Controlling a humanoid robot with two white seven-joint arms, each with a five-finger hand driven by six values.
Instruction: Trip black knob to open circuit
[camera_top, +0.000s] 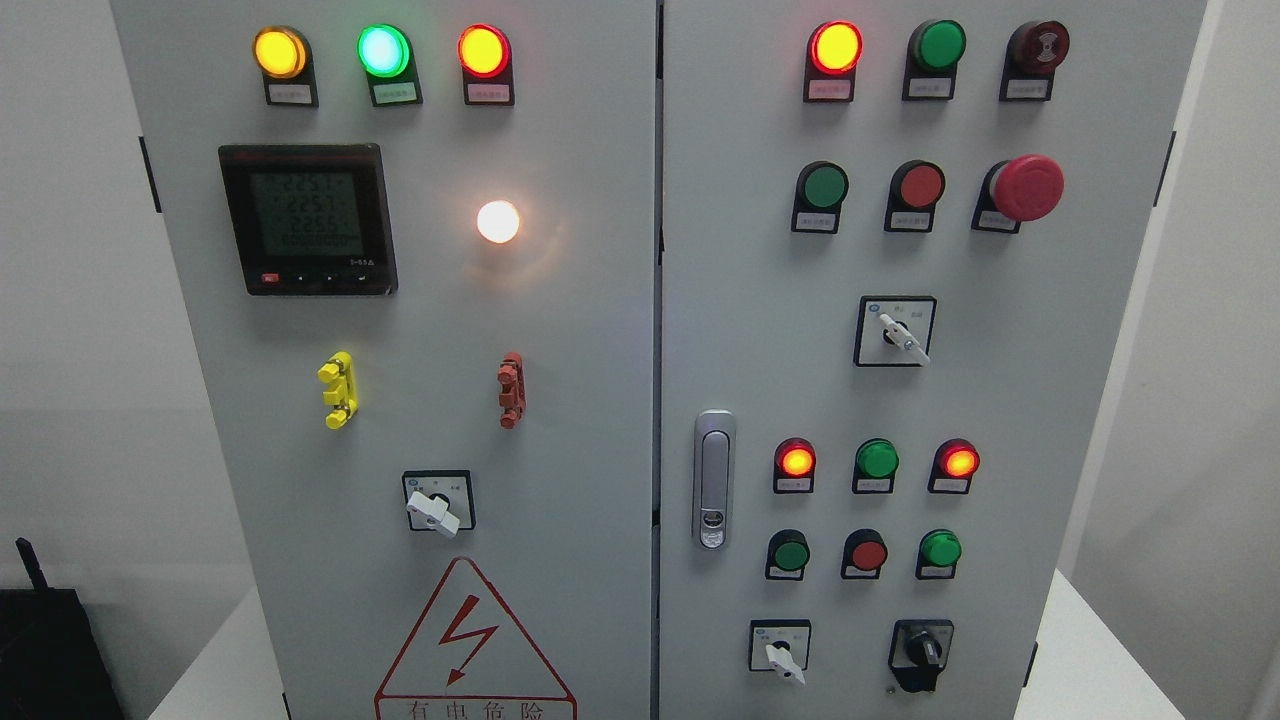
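A grey electrical cabinet (600, 330) with two doors fills the head view. The black rotary knob (924, 652) sits at the lower right of the right door, on a black plate, its handle standing roughly upright. Neither of my hands or arms shows in this view.
White selector switches sit at the upper right (898, 333), lower right (781, 653) and lower left (435, 508). Lit and unlit lamps, a red mushroom button (1025, 187), a meter (308, 219), a door latch (713, 493) and a warning triangle (472, 645) cover the doors. A black device (45, 640) stands at lower left.
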